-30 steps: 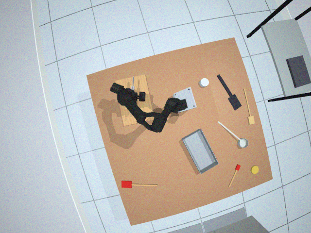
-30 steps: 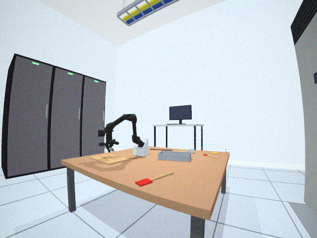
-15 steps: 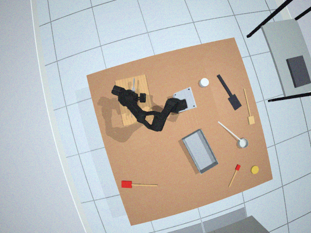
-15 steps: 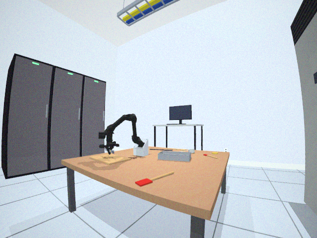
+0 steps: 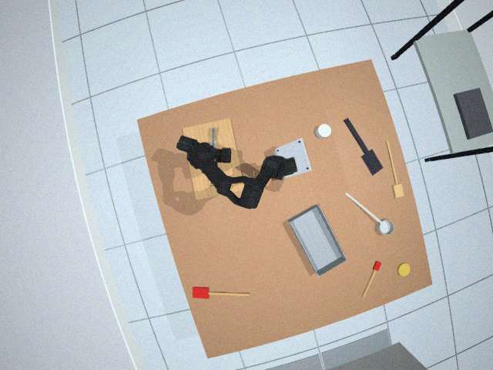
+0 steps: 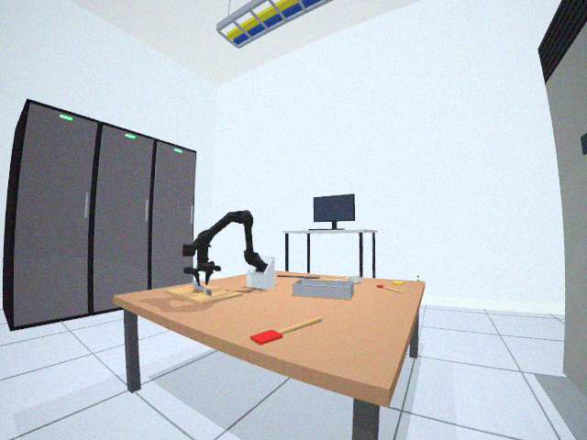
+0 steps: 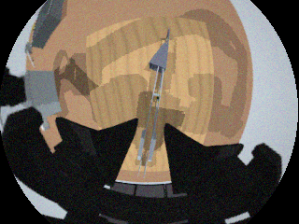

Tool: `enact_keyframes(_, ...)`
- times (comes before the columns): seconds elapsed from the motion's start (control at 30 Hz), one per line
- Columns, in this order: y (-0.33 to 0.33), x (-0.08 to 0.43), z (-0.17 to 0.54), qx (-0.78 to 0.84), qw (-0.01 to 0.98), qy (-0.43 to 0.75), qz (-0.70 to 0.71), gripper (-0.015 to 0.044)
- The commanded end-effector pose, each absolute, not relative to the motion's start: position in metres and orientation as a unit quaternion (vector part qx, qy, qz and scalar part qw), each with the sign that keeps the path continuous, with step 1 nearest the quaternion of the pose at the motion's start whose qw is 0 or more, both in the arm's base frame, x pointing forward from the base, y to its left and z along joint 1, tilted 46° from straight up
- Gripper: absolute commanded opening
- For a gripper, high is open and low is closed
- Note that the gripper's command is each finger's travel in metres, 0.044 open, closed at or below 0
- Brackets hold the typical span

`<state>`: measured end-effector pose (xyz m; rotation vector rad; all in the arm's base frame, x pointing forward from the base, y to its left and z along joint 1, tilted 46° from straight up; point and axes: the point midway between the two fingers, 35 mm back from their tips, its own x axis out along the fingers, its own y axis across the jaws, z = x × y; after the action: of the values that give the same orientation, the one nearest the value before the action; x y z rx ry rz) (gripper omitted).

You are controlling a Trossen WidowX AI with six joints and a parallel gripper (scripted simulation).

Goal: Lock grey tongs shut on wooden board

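Note:
The grey tongs (image 5: 214,136) (image 6: 208,291) (image 7: 159,60) lie on the wooden board (image 5: 225,126) (image 6: 228,294) (image 7: 193,56). In the wrist view their wedge-shaped hinge end is toward the top. Their two arms lie close together, with a narrow gap widening toward the bottom. Whether the lock inside has caught is not visible. My gripper (image 6: 203,282) (image 7: 151,123) is open and points down low over the board. Its fingertips stand apart on either side of the tongs' arms, with a gap to each side. In the top view the arm hides the fingers and part of the tongs.
The roasting tin (image 5: 331,232) (image 6: 322,290) stands away from the board, beyond the arm's base. A red spatula (image 5: 200,292) (image 6: 266,336) lies near the table edge. A white cylinder (image 5: 323,130), a black spatula (image 5: 371,162) and a ladle (image 5: 384,227) lie farther off.

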<state>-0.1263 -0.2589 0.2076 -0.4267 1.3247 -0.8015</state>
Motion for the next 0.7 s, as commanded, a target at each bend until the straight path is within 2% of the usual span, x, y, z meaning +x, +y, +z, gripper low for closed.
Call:
enact_keyframes(0.0,-0.259,-0.126,0.208,-0.191,0.695,0.593,-0.359,0.027)
enact_keyframes(0.23,-0.259,-0.126,0.208,-0.191,0.695,0.593,-0.359,0.044)
enact_keyframes(0.4,-0.26,-0.109,0.216,-0.187,0.697,0.596,-0.353,0.044)
enact_keyframes(0.67,-0.238,-0.032,0.255,-0.175,0.698,0.603,-0.344,0.044)
